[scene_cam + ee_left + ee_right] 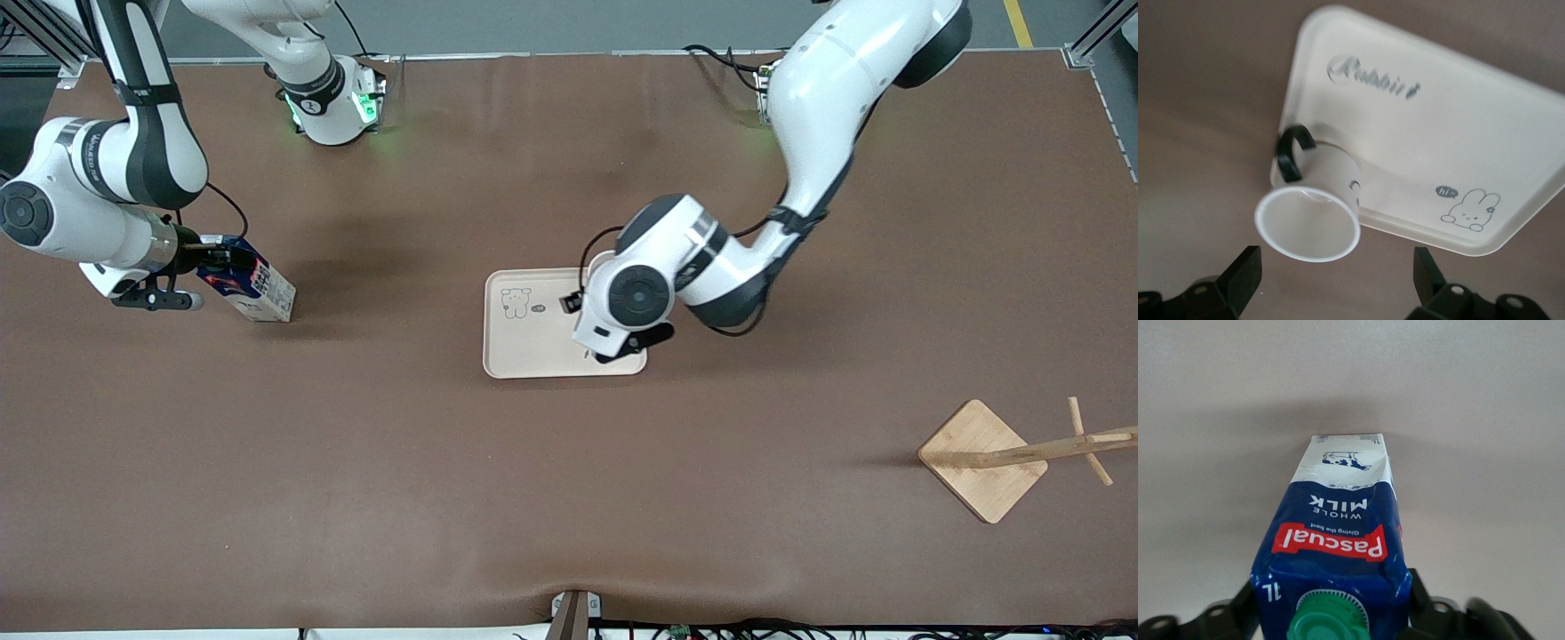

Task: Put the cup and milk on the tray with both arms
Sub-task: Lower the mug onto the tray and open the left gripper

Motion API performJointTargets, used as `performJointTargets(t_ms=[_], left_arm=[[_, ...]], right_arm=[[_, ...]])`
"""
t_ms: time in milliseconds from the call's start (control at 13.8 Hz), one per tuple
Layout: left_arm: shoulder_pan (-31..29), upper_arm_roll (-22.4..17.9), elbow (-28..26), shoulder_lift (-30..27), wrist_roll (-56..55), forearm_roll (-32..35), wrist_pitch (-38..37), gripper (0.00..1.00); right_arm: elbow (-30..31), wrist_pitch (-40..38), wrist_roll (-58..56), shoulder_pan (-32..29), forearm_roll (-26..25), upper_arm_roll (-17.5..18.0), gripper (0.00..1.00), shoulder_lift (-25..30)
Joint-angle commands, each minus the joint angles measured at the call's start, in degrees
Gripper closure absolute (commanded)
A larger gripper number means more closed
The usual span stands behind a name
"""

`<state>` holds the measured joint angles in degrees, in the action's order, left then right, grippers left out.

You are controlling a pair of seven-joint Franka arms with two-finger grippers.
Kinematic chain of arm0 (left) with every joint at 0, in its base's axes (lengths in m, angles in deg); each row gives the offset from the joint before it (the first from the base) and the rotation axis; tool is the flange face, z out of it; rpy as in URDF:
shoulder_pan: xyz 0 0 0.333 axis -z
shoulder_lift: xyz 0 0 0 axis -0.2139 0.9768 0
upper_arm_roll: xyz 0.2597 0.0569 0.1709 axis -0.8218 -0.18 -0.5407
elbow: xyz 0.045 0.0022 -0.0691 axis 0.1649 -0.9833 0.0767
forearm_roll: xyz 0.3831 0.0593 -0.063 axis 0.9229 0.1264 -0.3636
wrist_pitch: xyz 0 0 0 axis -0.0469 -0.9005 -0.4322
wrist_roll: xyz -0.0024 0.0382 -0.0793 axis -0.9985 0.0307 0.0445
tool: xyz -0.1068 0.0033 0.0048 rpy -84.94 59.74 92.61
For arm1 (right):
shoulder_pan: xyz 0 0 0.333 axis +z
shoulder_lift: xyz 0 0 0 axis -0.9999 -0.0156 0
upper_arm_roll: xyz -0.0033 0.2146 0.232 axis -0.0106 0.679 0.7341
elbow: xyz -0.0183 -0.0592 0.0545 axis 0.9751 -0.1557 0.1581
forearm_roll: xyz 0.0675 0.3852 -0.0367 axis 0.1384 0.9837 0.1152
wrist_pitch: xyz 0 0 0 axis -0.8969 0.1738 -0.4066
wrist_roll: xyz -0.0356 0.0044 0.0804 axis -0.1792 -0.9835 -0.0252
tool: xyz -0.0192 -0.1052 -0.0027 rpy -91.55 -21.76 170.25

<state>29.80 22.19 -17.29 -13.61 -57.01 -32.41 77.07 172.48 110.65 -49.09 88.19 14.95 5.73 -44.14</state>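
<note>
The white cup with its black handle stands upright on a corner of the cream tray, beside the script word. My left gripper is open just above the cup and does not touch it. In the front view the left gripper hangs over the tray at the left arm's end and hides the cup. My right gripper is closing on the top of the blue and white milk carton, beside its green cap. In the front view that gripper is about to grip the milk toward the right arm's end of the table, well away from the tray. I cannot tell whether the carton touches the table.
A wooden stand with a square base lies toward the left arm's end, nearer to the front camera than the tray. Brown tabletop separates the milk from the tray.
</note>
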Motion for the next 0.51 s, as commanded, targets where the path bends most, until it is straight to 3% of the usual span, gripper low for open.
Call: performJointTargets(t_ms=[0, 144, 433], left_arm=[[-6.7, -0.5, -1.1, -8.3, 5.6, 3.8, -4.8, 0.0], [-11.6, -0.4, -1.1, -11.2, 11.4, 5.8, -7.5, 0.0], [-21.0, -0.5, -1.2, -17.6, 23.2, 8.5, -9.3, 0.0]], right_arm=[[1.5, 0.3, 0.6, 0.2, 0.0, 0.0, 0.96, 1.8], [0.3, -1.4, 0.7, 0.2, 0.1, 0.0, 1.0, 1.9], [-15.6, -24.5, 1.2, 2.2, 3.8, 0.0, 1.0, 1.3]])
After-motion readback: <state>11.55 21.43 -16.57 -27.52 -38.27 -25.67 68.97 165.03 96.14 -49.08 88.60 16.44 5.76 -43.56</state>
